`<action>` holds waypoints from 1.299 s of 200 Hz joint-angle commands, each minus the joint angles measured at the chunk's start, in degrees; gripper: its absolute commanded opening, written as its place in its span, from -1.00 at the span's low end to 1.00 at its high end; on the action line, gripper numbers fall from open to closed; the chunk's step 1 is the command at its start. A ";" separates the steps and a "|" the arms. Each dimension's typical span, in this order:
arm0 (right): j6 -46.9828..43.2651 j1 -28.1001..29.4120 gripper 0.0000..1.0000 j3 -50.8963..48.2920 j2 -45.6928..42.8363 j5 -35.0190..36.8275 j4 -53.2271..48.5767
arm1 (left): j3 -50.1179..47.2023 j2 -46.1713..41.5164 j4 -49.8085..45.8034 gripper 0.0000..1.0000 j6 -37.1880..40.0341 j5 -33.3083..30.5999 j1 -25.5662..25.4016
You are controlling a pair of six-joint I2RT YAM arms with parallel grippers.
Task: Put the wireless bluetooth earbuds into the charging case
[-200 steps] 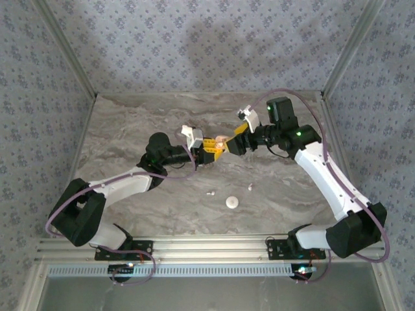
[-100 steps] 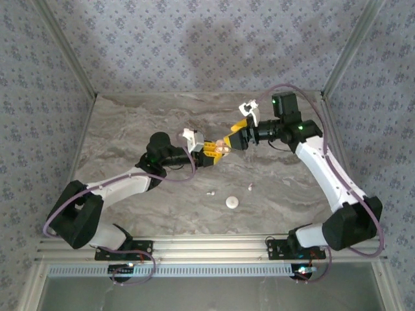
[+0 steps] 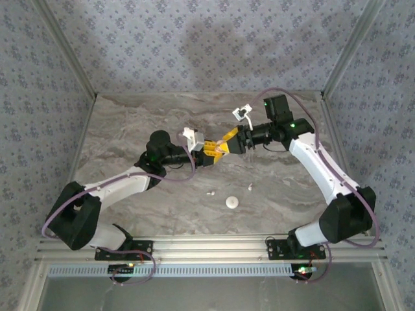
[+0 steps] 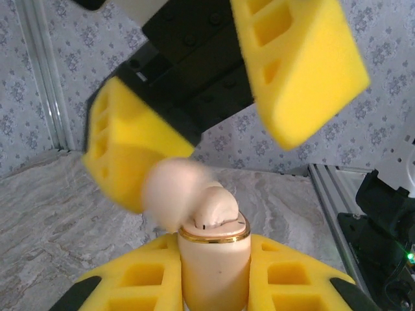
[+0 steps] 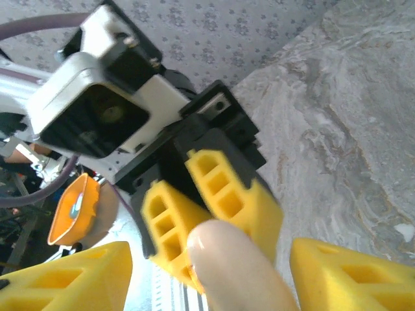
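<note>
The wireless bluetooth earbuds (image 3: 210, 192) are not in their case yet. One tiny white piece lies on the surface (image 3: 130, 129) near the front, and the other earbud (image 3: 250, 188) lies well to its right. A small round white thing (image 3: 232, 202) sits between them, a bit closer to the arms. I cannot tell what it is.

On the left, the left end effector (image 3: 211, 149) is squeezed shut on the charging case (image 4: 214, 265). It has the beige body pinched between its two yellow fingers (image 4: 130, 285). The case stands upright with its gold rim on top. I think it is held up like this so it stays put and its top faces the other arm.

Just above the rim is a blurry round beige piece. It looks like the lid (image 4: 172, 194), tipped over to one side. There is something beige in the mouth of the case, but I cannot tell what.

On the right, the right end effector (image 5: 211, 275) meets the case from the other side. Its yellow fingers stand apart, one on each side of the top of the case, and there is a gap at each finger. It has hold of nothing. I think it is there to work on the lid, because the case has to be open before an earbud can go in.

The earbuds are very small and lie flat, so picking one up will need a careful pinch.
</note>
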 commanded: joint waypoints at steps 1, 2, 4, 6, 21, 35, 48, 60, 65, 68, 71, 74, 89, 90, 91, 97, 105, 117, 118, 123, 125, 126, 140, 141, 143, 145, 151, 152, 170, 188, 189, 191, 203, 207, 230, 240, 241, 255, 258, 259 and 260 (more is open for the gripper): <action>0.70 -1.33 0.28 -2.70 -5.85 -2.65 -1.22 | 2.98 -0.71 -0.07 -0.78 -3.36 -1.76 0.84; 0.83 -1.43 0.28 -2.86 -6.08 -2.60 -1.05 | 3.01 -0.75 -0.18 -0.78 -3.46 -1.80 0.89; 1.11 -1.66 0.28 -3.26 -6.47 -2.48 -0.79 | 3.09 -0.78 -0.44 -0.78 -3.67 -1.87 0.92; 1.42 -1.87 0.28 -3.65 -6.88 -2.34 -0.26 | 3.16 -0.84 -0.71 -0.78 -3.83 -1.91 1.04; 3.61 -3.40 0.28 -6.48 -9.78 -1.24 3.64 | 3.68 -0.97 -3.36 -0.77 -4.81 -3.55 1.19; 5.81 -3.94 0.29 -9.56 -12.05 4.04 5.74 | 5.49 -0.57 -8.86 -0.76 -6.44 -6.14 1.24; 7.95 -4.28 0.29 -11.33 -13.67 11.25 6.02 | 8.78 0.25 -16.96 -0.76 -7.69 -8.00 1.37; 11.51 -4.26 0.28 -12.64 -14.45 19.42 5.44 | 12.59 1.53 -25.16 -0.76 -8.91 -9.44 1.36; 13.34 -4.33 0.27 -13.10 -14.56 22.29 4.61 | 14.16 2.18 -28.48 -0.76 -9.52 -10.15 1.35; 14.52 -4.27 0.27 -13.26 -14.64 23.81 4.11 | 15.04 2.63 -30.50 -0.76 -9.95 -10.63 1.45; 15.76 -4.31 0.28 -13.48 -14.73 25.69 3.62 | 15.95 3.16 -32.44 -0.76 -10.41 -11.13 1.45; 17.22 -4.22 0.28 -13.72 -14.74 27.25 3.18 | 17.12 3.72 -34.49 -0.76 -10.91 -11.41 1.46; 24.49 -3.66 0.28 -15.44 -15.22 33.69 1.25 | 21.87 6.93 -42.94 -0.76 -14.04 -11.94 1.87; 24.99 -3.65 0.28 -15.56 -15.25 34.02 1.24 | 21.99 7.20 -43.33 -0.76 -14.30 -11.94 1.89; 25.46 -3.60 0.28 -15.66 -15.26 34.37 1.24 | 22.31 7.42 -43.70 -0.76 -14.56 -11.94 1.89; 27.98 -3.12 0.28 -16.51 -15.59 36.08 -0.18 | 23.88 8.88 -45.95 -0.76 -16.26 -11.94 2.22; 30.39 -2.31 0.28 -17.32 -16.02 38.11 -1.49 | 25.69 10.95 -48.68 -0.76 -18.59 -11.65 2.43; 33.03 -0.51 0.29 -18.78 -17.11 42.09 -3.18 | 28.76 14.66 -52.65 -0.77 -21.95 -10.13 2.76; 33.21 -0.32 0.29 -18.90 -17.25 42.44 -3.35 | 29.04 14.98 -53.06 -0.77 -22.25 -9.98 2.77; 34.10 0.42 0.29 -19.58 -17.69 44.01 -3.94 | 30.49 16.59 -54.83 -0.77 -23.54 -9.28 2.78; 34.32 0.69 0.29 -19.81 -17.90 44.62 -4.08 | 30.99 17.33 -55.37 -0.77 -24.05 -9.03 2.78; 34.65 0.90 0.29 -19.94 -18.03 44.89 -4.15 | 31.21 17.67 -55.65 -0.77 -24.27 -8.77 2.78; 37.81 2.48 0.29 -22.43 -19.94 47.80 -4.64 | 33.99 22.12 -58.92 -0.78 -27.76 -6.56 2.68; 38.02 2.54 0.29 -22.57 -20.07 47.94 -4.65 | 34.16 22.35 -59.14 -0.78 -28.01 -6.53 2.69; 38.40 2.69 0.29 -22.93 -20.38 48.32 -4.55 | 34.44 22.81 -59.59 -0.78 -28.42 -6.43 2.69; 38.82 2.91 0.29 -23.42 -20.72 48.62 -4.41 | 34.68 23.43 -60.01 -0.78 -28.90 -6.41 2.58; 40.10 3.45 0.29 -24.68 -21.71 49.36 -3.93 | 35.24 24.68 -60.86 -0.78 -30.02 -6.36 2.51; 40.35 3.51 0.29 -24.88 -21.87 49.46 -3.81 | 35.26 24.95 -60.94 -0.78 -30.19 -6.34 2.51; 44.81 4.42 0.29 -28.98 -24.67 51.36 -1.44 | 35.58 27.63 -60.13 -0.76 -33.36 -6.14 2.34; 47.66 4.78 0.28 -31.80 -26.77 53.00 -0.60 | 38.22 30.95 -62.20 -0.75 -34.49 -6.95 2.31; 47.74 4.79 0.28 -31.91 -26.87 53.13 -0.61 | 38.38 31.16 -62.41 -0.75 -34.50 -6.94 2.32; 48.06 4.84 0.29 -32.17 -26.94 53.31 -0.61 | 38.72 31.54 -62.74 -0.75 -34.61 -7.06 2.31; 49.14 5.08 0.28 -33.24 -27.97 53.79 -0.46 | 40.28 33.66 -63.49 -0.75 -35.43 -7.08 2.24; 49.36 5.21 0.28 -33.53 -28.24 53.87 -0.41 | 40.32 34.16 -62.96 -0.75 -35.90 -6.90 2.18; 50.14 5.92 0.29 -34.65 -29.34 54.11 0.70 | 41.59 36.93 -60.83 -0.75 -37.46 -6.84 1.60; 50.42 6.17 0.29 -34.75 -29.39 54.43 1.84 | 42.96 38.55 -61.10 -0.74 -37.83 -6.54 1.46; 50.44 6.23 0.29 -34.83 -29.41 54.46 2.06 | 43.13 38.70 -61.15 -0.74 -37.88 -6.52 1.42; 50.82 6.54 0.29 -34.88 -29.29 54.74 3.12 | 44.61 40.42 -61.18 -0.73 -38.49 -6.57 1.09; 50.91 6.63 0.29 -34.88 -29.33 54.75 3.30 | 44.89 40.79 -61.25 -0.72 -38.55 -6.64 1.03; 50.94 6.63 0.29 -34.86 -29.29 54.75 3.36 | 45.06 40.91 -61.27 -0.72 -38.64 -6.65 1.03; 51.00 6.68 0.29 -34.89 -29.27 54.75 3.44 | 45.14 41.07 -61.24 -0.72 -38.68 -6.66 0.94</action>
